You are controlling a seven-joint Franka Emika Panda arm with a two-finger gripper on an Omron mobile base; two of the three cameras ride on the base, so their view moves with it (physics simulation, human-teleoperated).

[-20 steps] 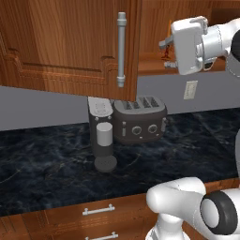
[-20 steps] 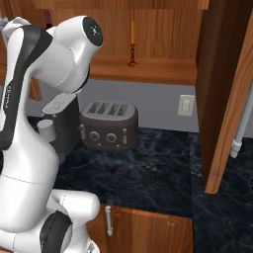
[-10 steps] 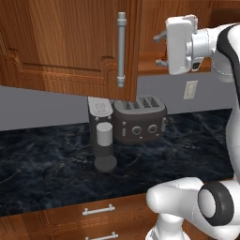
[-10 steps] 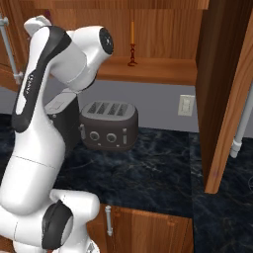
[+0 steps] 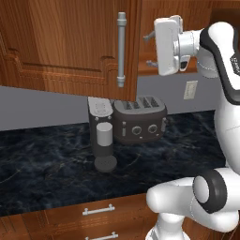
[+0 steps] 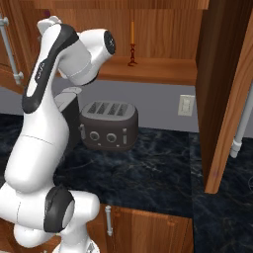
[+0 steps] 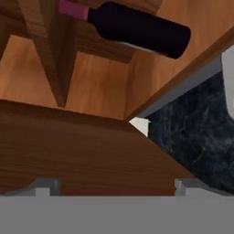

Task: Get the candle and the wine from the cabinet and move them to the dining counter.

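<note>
Compared with the frame a second before, the arm had swung leftward along the cabinet (image 5: 70, 42), carrying the gripper (image 5: 151, 47) from beside the wall outlet to the edge of the open door. The claw stood fully spread and held nothing. The wine (image 7: 132, 26) stood on the cabinet shelf; the hand view, being rolled, rendered its long axis nearly horizontal, neck toward the left. The candle (image 6: 132, 43) stood upright on that shelf, above the toaster (image 6: 108, 124).
</note>
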